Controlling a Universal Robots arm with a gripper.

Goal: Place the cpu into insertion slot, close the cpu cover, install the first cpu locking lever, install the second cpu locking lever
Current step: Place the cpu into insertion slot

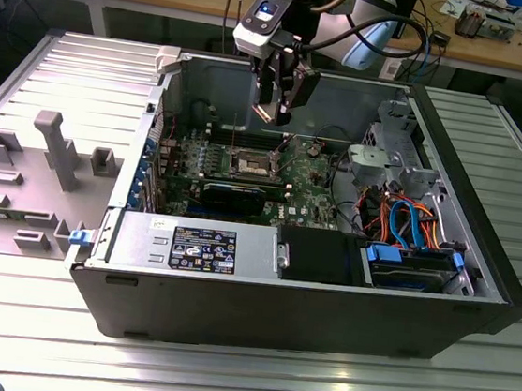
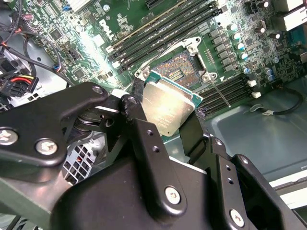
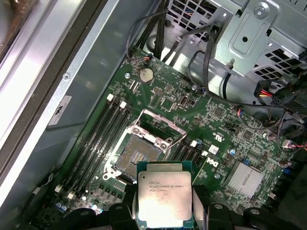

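Over the green circuit board (image 3: pixel 225 120) inside the open black computer case (image 1: pixel 276 310), your black metal pincer (image 2: pixel 165 115) is clenched on the small flat square cpu with the silvery-tan metal top (image 3: pixel 165 199). Its two fingers (image 2: pixel 139 120) press on two opposite edges of the chip. You hold the cpu up in the air, close to the square insertion slot with the dark middle and silvery rim (image 3: pixel 136 155), but it is not in the slot yet. The thin silvery metal cpu cover frame (image 3: pixel 154 137) is tipped up on its hinge, so the slot is bare. The case sits on the ribbed grey metal table (image 1: pixel 222 370).

I think the chip is very light and stiff, so it will not bend or droop. Its metal top looks smooth, so it could slip if you squeeze too softly. The tiny parts in the slot are likely easy to hurt, so the chip should go down flat and gently. The best place to hold it is by its side edges, as you do now, and not by its underside.
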